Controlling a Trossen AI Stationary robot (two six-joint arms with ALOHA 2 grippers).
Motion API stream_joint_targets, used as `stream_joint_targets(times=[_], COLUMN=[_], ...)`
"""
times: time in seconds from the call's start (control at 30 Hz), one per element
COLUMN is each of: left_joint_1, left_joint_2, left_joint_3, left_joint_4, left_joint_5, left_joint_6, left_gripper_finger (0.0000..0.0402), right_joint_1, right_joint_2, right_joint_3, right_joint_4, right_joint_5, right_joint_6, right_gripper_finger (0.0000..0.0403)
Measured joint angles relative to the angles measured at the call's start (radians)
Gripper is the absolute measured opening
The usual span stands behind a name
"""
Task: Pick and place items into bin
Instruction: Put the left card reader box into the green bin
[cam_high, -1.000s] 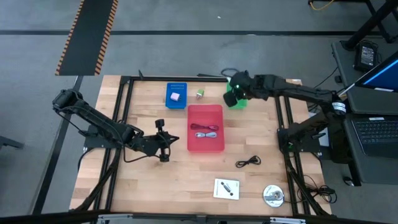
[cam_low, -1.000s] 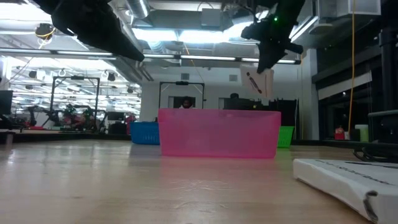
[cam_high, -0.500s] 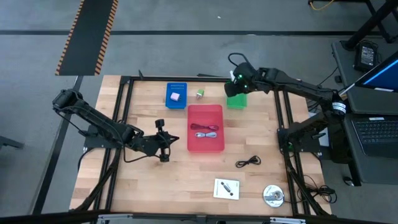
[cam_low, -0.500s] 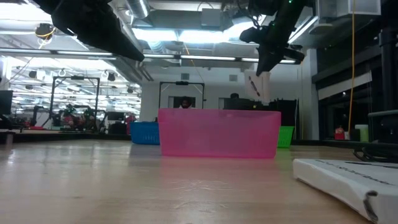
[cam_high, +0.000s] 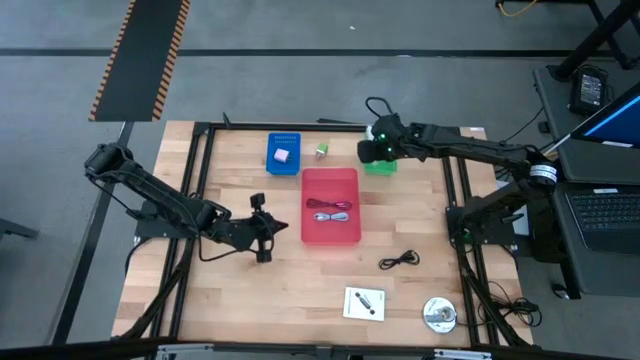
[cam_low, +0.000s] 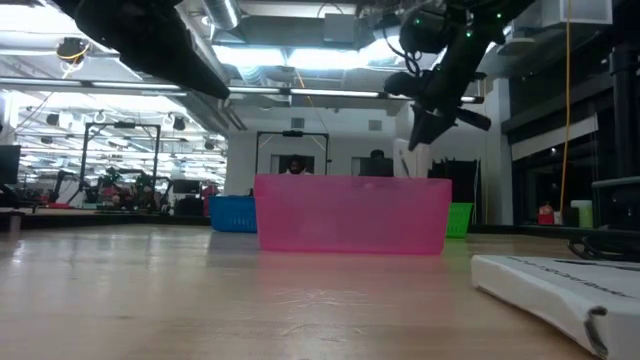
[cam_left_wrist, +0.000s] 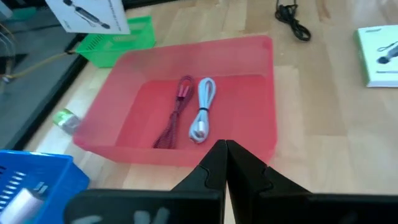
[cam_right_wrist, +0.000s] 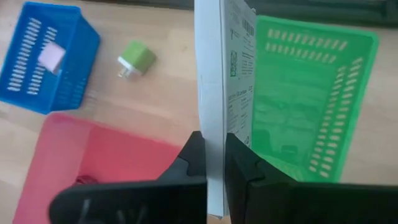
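My right gripper (cam_high: 372, 148) hangs over the near-left corner of the green tray (cam_high: 381, 163), shut on a white box with a black part (cam_left_wrist: 87, 15). In the low view the box (cam_low: 404, 160) hangs behind the red bin's wall (cam_low: 350, 215). The red bin (cam_high: 330, 232) holds a reddish cable (cam_left_wrist: 177, 112) and a white cable (cam_left_wrist: 203, 115). My left gripper (cam_high: 262, 225) waits shut, left of the bin. A black cable (cam_high: 399, 260), a second white box (cam_high: 364, 302) and a silver disc (cam_high: 439, 314) lie flat on the table near the bin. My right gripper (cam_right_wrist: 214, 144) pinches the white box between its two fingers, one finger (cam_right_wrist: 193, 152) on each flat face. The fingers are on one end of the box (cam_right_wrist: 214, 121). They come from above, slanting down. The box is lifted clear and hangs below the fingers, nearly upright.
A blue tray (cam_high: 283, 160) with a pink block (cam_high: 283, 156) stands left of the bin's far end. A white-green charger (cam_high: 322, 151) lies between the blue and green trays. Black frame rails (cam_high: 190, 200) run along the table's left and right sides.
My right gripper, still shut on the white box, has swung slightly toward the far edge and back, then come down and a little toward the red bin. The box has sunk with it, and the bin's wall now hides its lower end in the low view.
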Motion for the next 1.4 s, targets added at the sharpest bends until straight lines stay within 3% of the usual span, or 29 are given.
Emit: stream_joint_targets(times=[0.63, 0.97, 1.4], left_joint_1=[-0.001, -0.001, -0.001], left_joint_2=[0.0, 0.0, 0.0], left_joint_3=[0.0, 0.0, 0.0], left_joint_4=[0.0, 0.0, 0.0], left_joint_5=[0.029, 0.029, 0.028], left_joint_6=[-0.005, -0.005, -0.005], left_gripper_finger=[0.0002, 0.0002, 0.0002], right_joint_1=[-0.017, -0.024, -0.069], right_joint_2=[0.003, 0.057, 0.126], right_joint_3=[-0.004, -0.004, -0.004], right_joint_4=[-0.02, -0.019, 0.025], right_joint_5=[0.009, -0.008, -0.104], right_joint_6=[0.194, 0.198, 0.174], right_gripper_finger=[0.0008, 0.0008, 0.0008])
